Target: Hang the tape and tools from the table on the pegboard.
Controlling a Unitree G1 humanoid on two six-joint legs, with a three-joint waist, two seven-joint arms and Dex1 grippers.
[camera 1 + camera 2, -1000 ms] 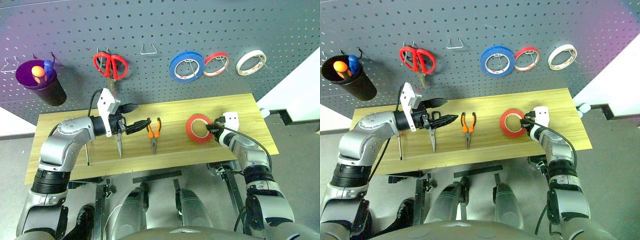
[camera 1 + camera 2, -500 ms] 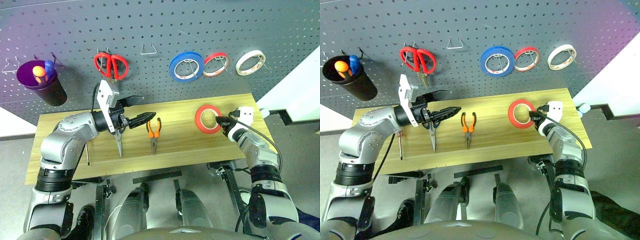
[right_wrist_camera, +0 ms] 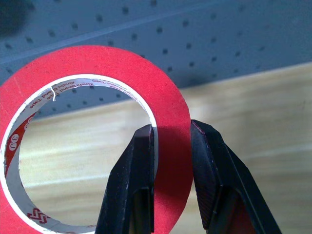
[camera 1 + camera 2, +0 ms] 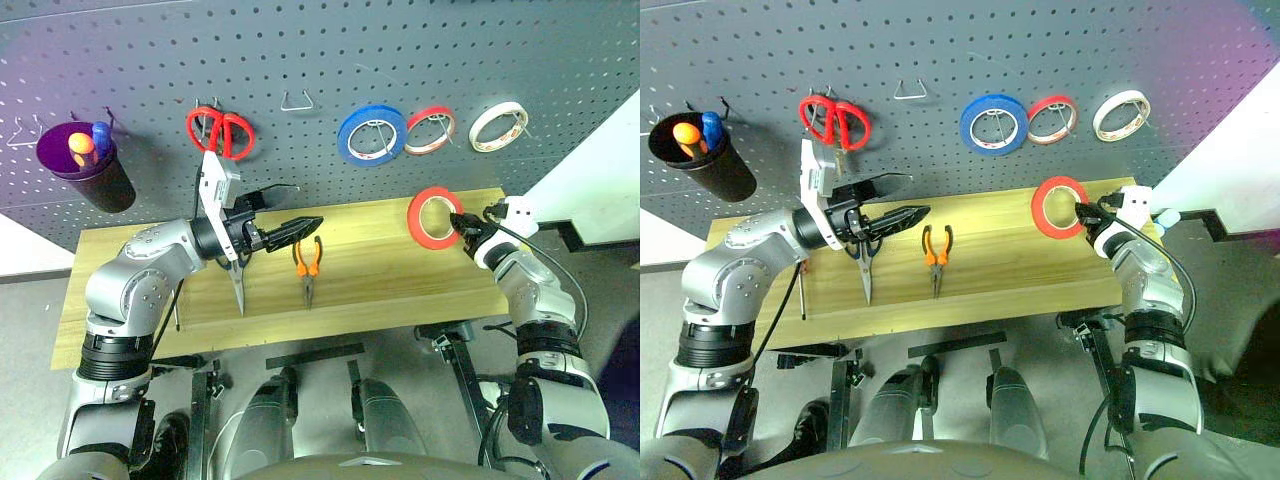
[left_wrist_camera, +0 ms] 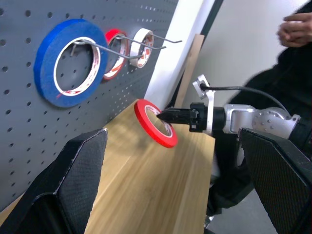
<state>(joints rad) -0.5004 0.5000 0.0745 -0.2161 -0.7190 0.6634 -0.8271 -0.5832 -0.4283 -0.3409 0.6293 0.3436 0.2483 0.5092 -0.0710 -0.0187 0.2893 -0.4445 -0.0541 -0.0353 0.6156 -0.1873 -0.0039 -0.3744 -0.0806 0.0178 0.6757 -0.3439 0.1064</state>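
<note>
Upright, tape [image 4: 434, 217] (hole facing pegboard [image 4: 320, 60]) in R pincer [image 4: 467, 229].

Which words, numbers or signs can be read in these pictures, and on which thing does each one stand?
"3": on a round mark inside the core of the red tape, held by the right gripper; the digit is uncertain.
Small grey print and red logos on that core: too small to read.
Pegboard, table, tools: no text seen.
</note>
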